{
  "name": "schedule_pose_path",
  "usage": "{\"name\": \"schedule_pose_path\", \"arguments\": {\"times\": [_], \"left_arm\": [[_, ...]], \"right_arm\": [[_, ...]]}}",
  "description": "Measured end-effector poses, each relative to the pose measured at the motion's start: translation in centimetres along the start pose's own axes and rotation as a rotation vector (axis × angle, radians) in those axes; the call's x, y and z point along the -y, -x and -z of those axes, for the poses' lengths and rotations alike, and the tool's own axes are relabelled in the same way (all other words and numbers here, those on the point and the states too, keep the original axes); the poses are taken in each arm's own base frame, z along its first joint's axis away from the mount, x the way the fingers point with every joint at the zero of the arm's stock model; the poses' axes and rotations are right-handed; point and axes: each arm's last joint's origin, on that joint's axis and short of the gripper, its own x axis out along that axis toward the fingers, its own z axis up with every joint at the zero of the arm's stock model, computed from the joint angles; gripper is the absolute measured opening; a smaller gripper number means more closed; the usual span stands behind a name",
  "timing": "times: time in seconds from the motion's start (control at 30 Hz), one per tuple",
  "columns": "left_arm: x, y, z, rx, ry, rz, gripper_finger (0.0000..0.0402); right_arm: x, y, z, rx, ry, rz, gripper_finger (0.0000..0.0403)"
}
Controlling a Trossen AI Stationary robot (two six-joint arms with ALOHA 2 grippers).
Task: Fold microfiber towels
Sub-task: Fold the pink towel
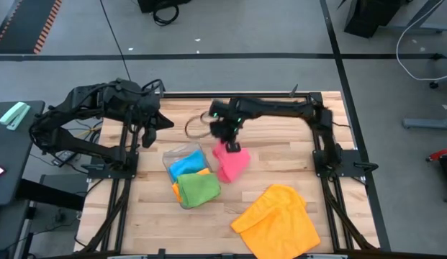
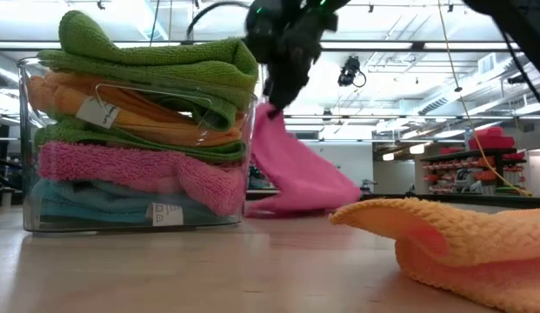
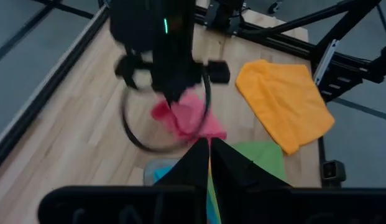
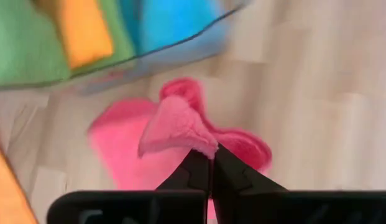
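right gripper (image 1: pixel 227 144) pinches the pink towel (image 1: pixel 233 162), its corner lifted beside the tray (image 1: pixel 181 155); left gripper (image 1: pixel 146 134) closed, empty, at the table's (image 1: pixel 281 173) back left

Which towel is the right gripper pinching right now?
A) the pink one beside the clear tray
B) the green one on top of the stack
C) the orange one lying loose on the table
A: the right gripper is shut on a raised fold of the pink towel, lifting it off the table.
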Motion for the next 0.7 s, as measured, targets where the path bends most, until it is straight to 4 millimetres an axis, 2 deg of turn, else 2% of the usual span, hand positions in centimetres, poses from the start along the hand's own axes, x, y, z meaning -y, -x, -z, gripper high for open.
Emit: {"name": "schedule_pose_path", "arguments": {"times": [0.17, 0.3, 0.43, 0.5, 0.57, 0.7], "left_arm": [[0.0, -1.1, -0.4, -0.009, -0.059, -0.005, 0.0016], [0.1, -2.6, -1.0, -0.024, -0.090, -0.014, 0.0015], [0.1, -4.3, -1.3, -0.063, -0.104, -0.021, 0.0023], [0.0, -5.2, -1.4, -0.086, -0.108, -0.025, 0.0026], [0.0, -6.0, -1.4, -0.108, -0.111, -0.028, 0.0027], [0.0, -7.4, -1.6, -0.136, -0.117, -0.031, 0.0025]], "right_arm": [[0.7, 6.3, 0.7, 0.108, -0.097, 0.157, 0.0008], [1.1, 11.1, 1.2, 0.203, -0.126, 0.419, 0.0008], [1.4, 14.3, 1.8, 0.272, -0.152, 0.577, 0.0008], [1.6, 14.8, 2.4, 0.256, -0.164, 0.584, 0.0008], [1.8, 14.2, 3.0, 0.217, -0.174, 0.575, 0.0008], [1.8, 10.6, 5.1, 0.084, -0.179, 0.512, 0.0008]]}}
